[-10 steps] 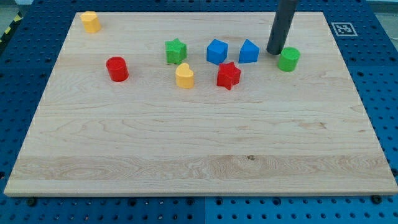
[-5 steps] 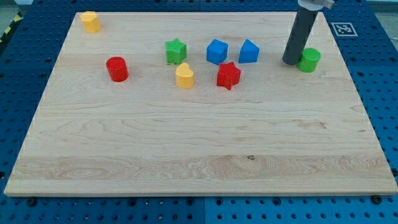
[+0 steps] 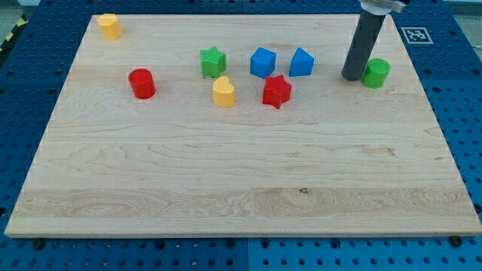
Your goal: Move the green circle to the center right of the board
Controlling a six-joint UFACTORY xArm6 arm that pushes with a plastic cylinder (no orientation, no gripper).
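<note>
The green circle [image 3: 376, 73] is a short green cylinder near the board's right edge, in the upper part of the view. My tip [image 3: 352, 77] rests on the board just left of it, touching or almost touching its left side. The dark rod rises from there to the view's top.
A wooden board [image 3: 241, 188] holds two blue blocks [image 3: 263, 62] [image 3: 301, 62], a red star [image 3: 276, 91], a yellow heart-like block [image 3: 223, 92], a green star [image 3: 213, 61], a red cylinder [image 3: 141, 83] and a yellow block [image 3: 110, 25] at top left.
My tip moved right and pushed the green circle right, toward the board's right edge. Over the last half second it has barely moved. The other blocks stayed put.
</note>
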